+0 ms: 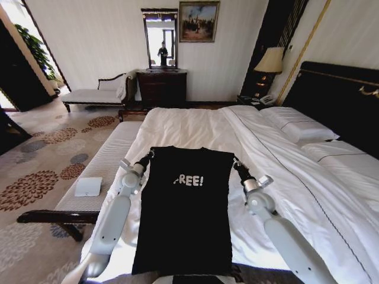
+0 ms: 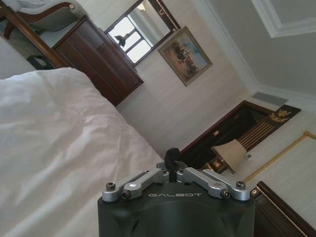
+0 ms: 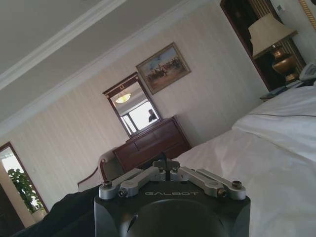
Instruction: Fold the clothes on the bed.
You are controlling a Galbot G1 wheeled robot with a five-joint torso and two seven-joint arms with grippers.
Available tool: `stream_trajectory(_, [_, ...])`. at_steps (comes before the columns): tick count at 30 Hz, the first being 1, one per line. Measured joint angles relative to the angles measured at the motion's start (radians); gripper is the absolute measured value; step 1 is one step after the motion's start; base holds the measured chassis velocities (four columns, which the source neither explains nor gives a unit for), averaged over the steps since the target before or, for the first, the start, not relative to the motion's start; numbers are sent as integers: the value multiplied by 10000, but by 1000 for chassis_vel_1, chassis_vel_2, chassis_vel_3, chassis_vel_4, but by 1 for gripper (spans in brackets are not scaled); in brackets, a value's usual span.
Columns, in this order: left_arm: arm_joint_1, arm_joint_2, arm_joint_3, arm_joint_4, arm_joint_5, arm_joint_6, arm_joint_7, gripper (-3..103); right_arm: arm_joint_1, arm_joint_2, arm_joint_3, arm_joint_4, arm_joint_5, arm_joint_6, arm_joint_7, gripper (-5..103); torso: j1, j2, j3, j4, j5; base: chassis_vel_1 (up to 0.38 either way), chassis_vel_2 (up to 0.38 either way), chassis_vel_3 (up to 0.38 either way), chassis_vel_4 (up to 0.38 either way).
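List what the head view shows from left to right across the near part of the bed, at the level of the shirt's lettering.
Grey-striped bench → left gripper → black T-shirt → right gripper → white duvet.

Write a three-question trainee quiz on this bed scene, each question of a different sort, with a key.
1. True or false: the black T-shirt is held up above the white bed with its FREE! lettering showing.
2. Multiple choice: where is the left pincer?
A. at the shirt's far left corner
B. on the pillow
C. above the bench
3. Fill in: the right pincer sits at the shirt's far ____ corner.

Key
1. True.
2. A. Both arms reach along the shirt's sides to its far corners.
3. Right.
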Motion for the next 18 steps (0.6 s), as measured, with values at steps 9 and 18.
stream_trajectory(9, [-1015,278,326,652,-270,-112,236,1,1612,-560,-1029,-654,693,234,-398,0,3,0,2,1,-1,0,0,0,0])
stream_trajectory(18, [-763,326,633,824,-298,-1002,1411,1,1632,-252,-1208,-948,591,533,-713,0,5,-1,2,0,-2,0,0,0,0])
